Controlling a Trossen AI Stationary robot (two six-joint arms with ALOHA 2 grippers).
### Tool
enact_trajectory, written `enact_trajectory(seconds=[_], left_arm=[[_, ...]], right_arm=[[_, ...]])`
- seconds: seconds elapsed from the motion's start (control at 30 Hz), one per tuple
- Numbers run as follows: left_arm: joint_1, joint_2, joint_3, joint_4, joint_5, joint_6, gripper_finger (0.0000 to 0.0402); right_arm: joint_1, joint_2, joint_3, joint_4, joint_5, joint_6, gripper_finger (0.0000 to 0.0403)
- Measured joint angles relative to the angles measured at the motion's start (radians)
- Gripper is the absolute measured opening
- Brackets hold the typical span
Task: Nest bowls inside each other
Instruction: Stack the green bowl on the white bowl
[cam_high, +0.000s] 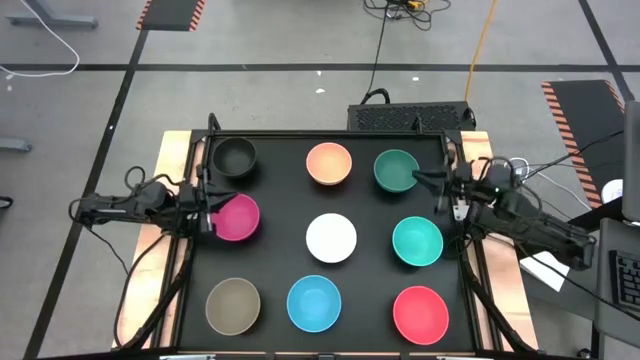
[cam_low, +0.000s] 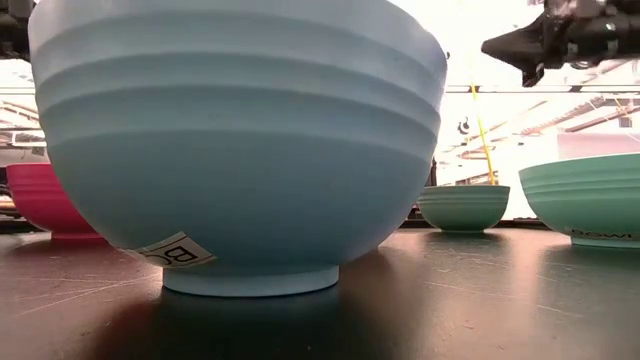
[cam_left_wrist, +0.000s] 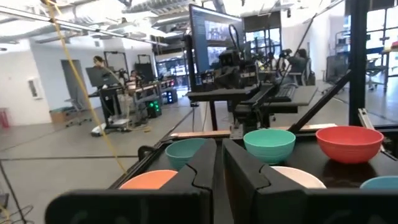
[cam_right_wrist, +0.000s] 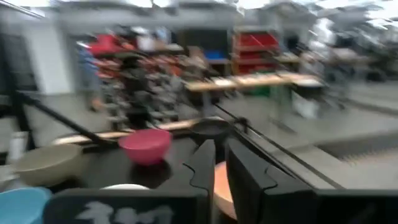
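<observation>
High view: you've got nine bowls (cam_high: 331, 238) sitting mouth-up, unnested, in a three-by-three grid on the black table (cam_high: 280, 200). Round, plain, each a different colour. Left gripper (cam_high: 207, 212), fingers nearly together, holds nothing beside the magenta bowl (cam_high: 236, 217). Right gripper (cam_high: 421, 179), narrow gap, sits by the dark green bowl (cam_high: 396, 170). Low view is mostly blocked by the light blue bowl (cam_low: 238, 140).

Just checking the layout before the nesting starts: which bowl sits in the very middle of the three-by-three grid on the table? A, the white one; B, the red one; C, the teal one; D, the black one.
A: in the high view the white bowl sits at the centre, ringed by the other eight bowls.
</observation>
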Motion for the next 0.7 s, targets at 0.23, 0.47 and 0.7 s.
enact_trajectory(seconds=[0.23, 0.47, 0.7], left_arm=[[0.0, 0.0, 0.009, -0.024, -0.038, -0.019, 0.0031], [0.0, 0.0, 0.009, -0.033, -0.049, -0.031, 0.0031], [0.0, 0.0, 0.009, -0.051, -0.049, -0.05, 0.0031]], right_arm=[[-0.061, 0.263, 0.248, -0.364, 0.202, 0.007, 0.0115], [-0.139, 0.52, 0.404, -0.571, 0.267, 0.0, 0.0176], [-0.214, 0.662, 0.475, -0.636, 0.262, -0.057, 0.0206]])
